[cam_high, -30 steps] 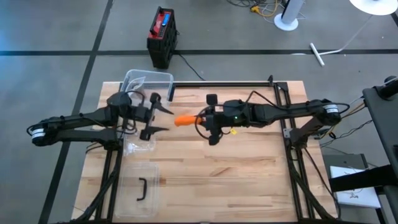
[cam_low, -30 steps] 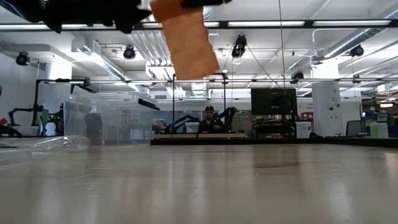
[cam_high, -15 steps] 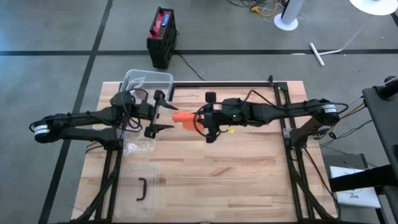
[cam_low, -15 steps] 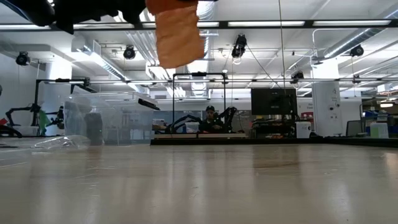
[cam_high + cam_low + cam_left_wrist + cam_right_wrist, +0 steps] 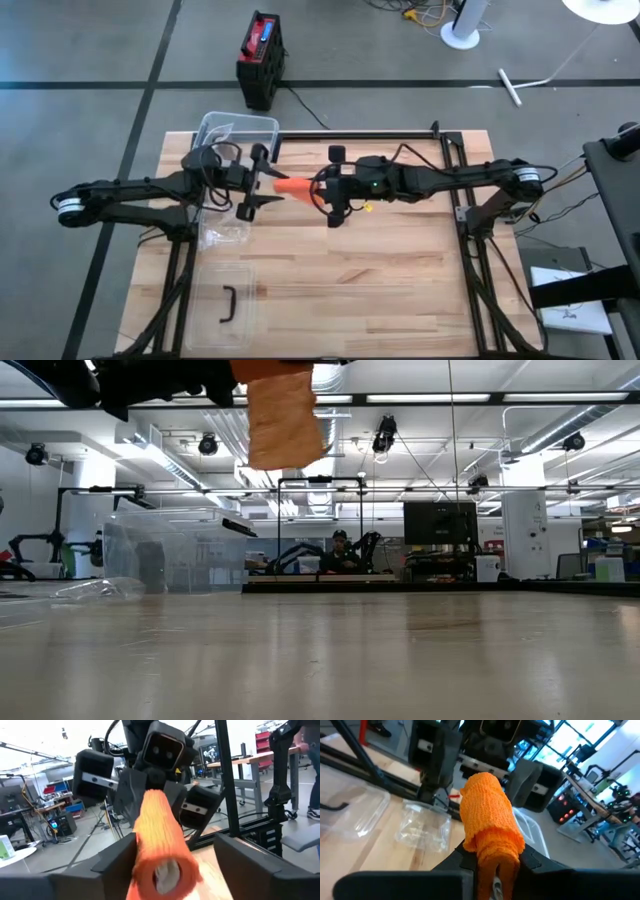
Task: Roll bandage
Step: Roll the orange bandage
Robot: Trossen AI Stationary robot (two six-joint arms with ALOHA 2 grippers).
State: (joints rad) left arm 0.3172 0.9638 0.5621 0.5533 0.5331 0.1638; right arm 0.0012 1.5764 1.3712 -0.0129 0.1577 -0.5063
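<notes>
1. I see the table [image 5: 340, 290], pale wood planks, with both arms stretched over its far half and meeting near the middle.
2. My right arm [image 5: 450, 180] reaches in from the right; my left arm [image 5: 130, 190] reaches in from the left.
3. A clear bin [image 5: 235, 130] sits at the far left corner, its lid [image 5: 225, 300] lies flat near the front left, and a clear bag [image 5: 225, 232] lies between them.
4. The right gripper [image 5: 322, 187] is clenched on one end of the bandage [image 5: 292, 185], an orange roll held in the air above the table.
5. The left gripper [image 5: 262, 185] is spread wide, its fingers [image 5: 250, 860] on either side of the roll's free end, not pressing it.
</notes>
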